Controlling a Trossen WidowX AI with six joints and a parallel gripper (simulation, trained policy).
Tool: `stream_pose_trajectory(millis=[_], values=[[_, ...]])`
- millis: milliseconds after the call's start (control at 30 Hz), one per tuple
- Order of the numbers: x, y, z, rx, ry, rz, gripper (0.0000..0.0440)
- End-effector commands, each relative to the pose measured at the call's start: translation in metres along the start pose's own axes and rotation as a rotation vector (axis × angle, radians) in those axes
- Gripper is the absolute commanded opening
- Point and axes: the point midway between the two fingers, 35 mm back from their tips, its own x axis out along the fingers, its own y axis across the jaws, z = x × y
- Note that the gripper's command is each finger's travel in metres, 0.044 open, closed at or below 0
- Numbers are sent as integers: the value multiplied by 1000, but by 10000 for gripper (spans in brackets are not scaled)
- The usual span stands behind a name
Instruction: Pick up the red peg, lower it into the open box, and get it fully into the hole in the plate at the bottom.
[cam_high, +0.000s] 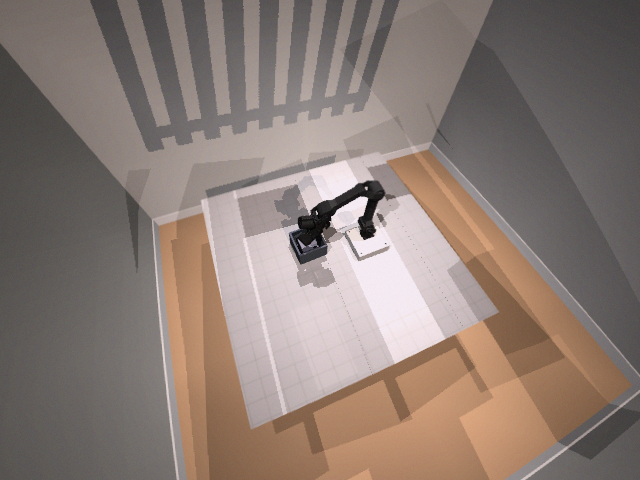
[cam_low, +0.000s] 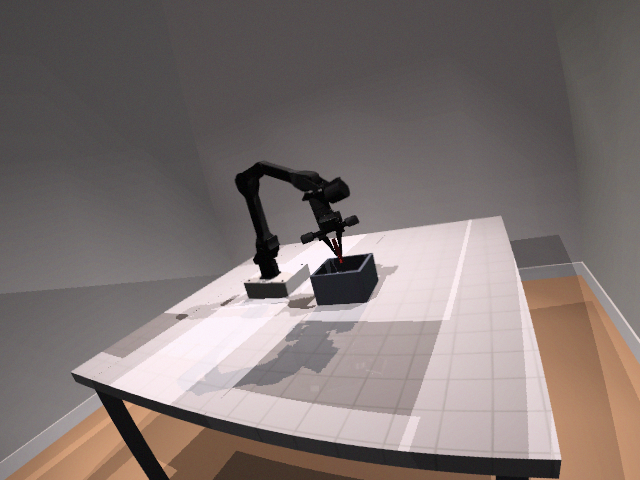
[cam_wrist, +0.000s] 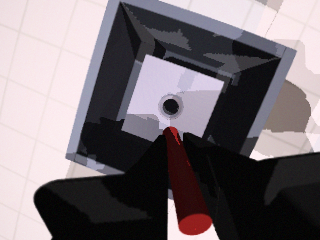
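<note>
My gripper (cam_low: 339, 255) (cam_wrist: 174, 139) is shut on the red peg (cam_low: 336, 248) (cam_wrist: 186, 185). The peg is held lengthwise between the fingers and tilted a little; its lower tip shows just past the fingertips, at the mouth of the box. The dark blue-grey open box (cam_high: 313, 255) (cam_low: 342, 287) (cam_wrist: 91, 82) stands on the table under the gripper. In the wrist view the pale plate (cam_wrist: 199, 104) lies at the box bottom, with a round dark hole (cam_wrist: 171, 106) near its middle. The peg's tip appears just below the hole in that view. How high it is above the plate cannot be told exactly.
The arm's white base block (cam_high: 373, 251) (cam_low: 265, 289) stands on the table (cam_high: 310, 330) (cam_low: 465, 413) beside the box. The box walls (cam_wrist: 280, 75) rise around the plate on all sides. Shadows of the arm lie across the table.
</note>
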Motion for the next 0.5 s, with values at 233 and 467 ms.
stream_pose_trajectory(millis=[233, 467], values=[[24, 1, 15, 20, 29, -17, 8], [46, -2, 16, 3, 56, -54, 51]])
